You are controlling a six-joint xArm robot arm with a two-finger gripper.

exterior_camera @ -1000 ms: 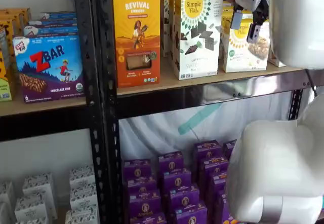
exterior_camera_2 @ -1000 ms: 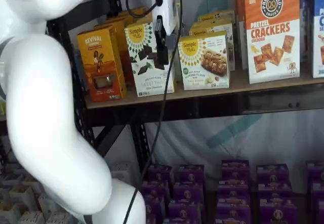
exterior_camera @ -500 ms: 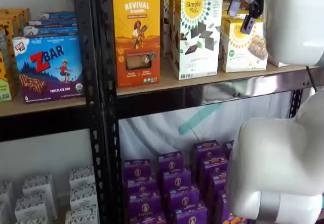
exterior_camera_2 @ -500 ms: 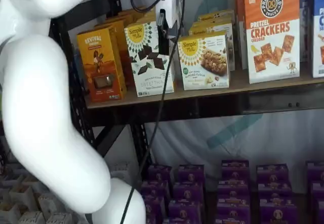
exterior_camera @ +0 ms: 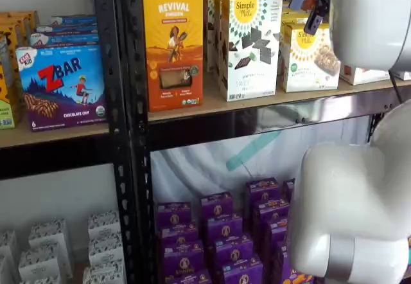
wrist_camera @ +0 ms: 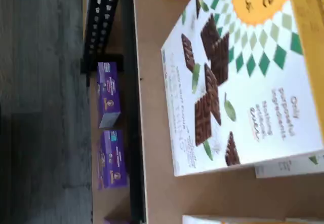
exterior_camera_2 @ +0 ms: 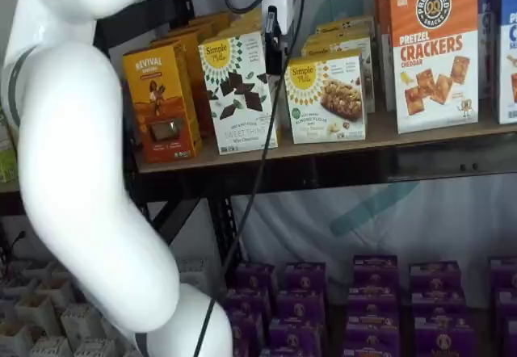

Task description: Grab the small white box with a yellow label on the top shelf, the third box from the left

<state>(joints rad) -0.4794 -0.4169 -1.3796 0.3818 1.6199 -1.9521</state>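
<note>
Mock shop aisle: black perforated steel uprights [exterior_camera: 121, 104], tan wooden shelf board [exterior_camera: 257, 102], rows of boxed snacks facing front, purple cartons [exterior_camera_2: 367, 300] stacked below.

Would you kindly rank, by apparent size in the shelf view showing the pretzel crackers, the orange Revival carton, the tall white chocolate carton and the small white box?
1. Tall white chocolate carton, though the orange Revival carton looks near enough that I would not separate them firmly.
2. The small white box, clearly shortest.
</note>
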